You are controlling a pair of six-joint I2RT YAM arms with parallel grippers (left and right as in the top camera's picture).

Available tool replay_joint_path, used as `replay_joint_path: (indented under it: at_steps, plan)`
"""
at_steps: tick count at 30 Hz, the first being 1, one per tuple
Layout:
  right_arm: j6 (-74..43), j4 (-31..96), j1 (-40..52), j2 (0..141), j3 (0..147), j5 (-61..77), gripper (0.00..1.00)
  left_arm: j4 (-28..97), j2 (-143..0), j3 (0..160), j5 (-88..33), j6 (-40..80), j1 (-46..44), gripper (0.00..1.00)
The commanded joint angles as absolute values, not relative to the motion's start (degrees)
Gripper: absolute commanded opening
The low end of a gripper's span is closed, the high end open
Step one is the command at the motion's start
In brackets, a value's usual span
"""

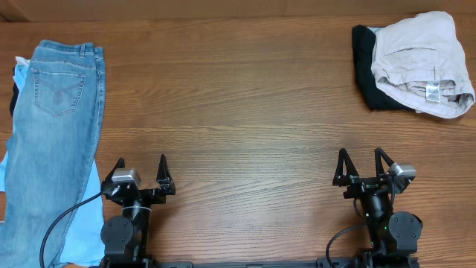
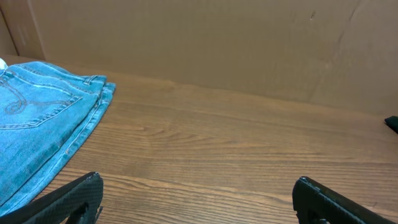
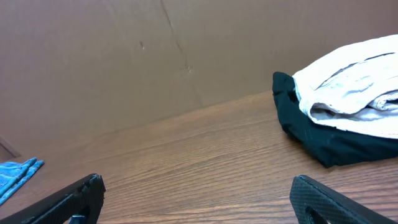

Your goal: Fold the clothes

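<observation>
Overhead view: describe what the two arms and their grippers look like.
The left arm and right arm are black with rounded joint housings. The left gripper and right gripper each have two tapered black fingers and a silver-grey camera block beside them. A black cable loops from each base.

The counter (image 1: 245, 112) was brown wood with visible grain and a faint satin sheen. The jeans (image 1: 56, 134) were matt, stitched light-blue denim. The beige trousers (image 1: 420, 63) were soft, creased cloth, and the black garment (image 1: 366, 71) was matt fabric. The left claw (image 1: 141, 159) and right claw (image 1: 361, 152) looked like matt black plastic. The back wall (image 2: 236, 43) was matt brown cardboard.
</observation>
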State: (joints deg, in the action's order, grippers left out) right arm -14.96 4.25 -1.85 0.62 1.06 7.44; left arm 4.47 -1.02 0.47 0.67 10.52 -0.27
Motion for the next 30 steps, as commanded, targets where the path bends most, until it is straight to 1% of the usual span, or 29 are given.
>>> replay_joint_path:
  at_steps: [1,6,12,14,19,21,25,27,30]
  plan:
    - [-14.94,3.97,-2.00,0.16,0.47,6.96,1.00,4.40,-0.36,0.27,-0.01,9.43,0.08,1.00]
    - [-14.98,2.37,-2.00,0.16,0.47,7.99,1.00,4.38,-0.36,0.27,-0.16,9.50,0.08,1.00]
    - [-15.03,-0.58,-2.00,0.16,1.30,13.69,1.00,4.08,-0.36,0.45,-4.80,9.85,0.01,1.00]
    - [-14.98,-0.34,-2.00,0.19,2.85,13.65,1.00,4.16,-0.36,1.13,-6.20,9.19,0.01,1.00]
    - [-14.96,-0.14,-2.00,2.04,6.61,13.69,1.00,11.42,-0.36,8.43,-5.56,6.39,0.01,1.00]
    - [-14.92,-0.16,-2.00,4.69,8.58,14.26,1.00,15.66,-0.36,12.47,-4.62,5.50,0.03,1.00]
    - [-14.74,-0.12,-2.00,11.75,13.65,15.40,1.00,16.71,-1.21,15.49,-4.38,5.54,0.01,1.00]
    - [-14.70,0.47,-2.00,17.17,17.54,16.25,1.00,16.73,-3.99,16.91,-4.40,5.56,0.01,1.00]
    - [-14.48,3.53,-2.00,25.98,24.51,16.86,1.00,16.73,-12.29,20.60,-4.54,5.54,0.01,1.00]
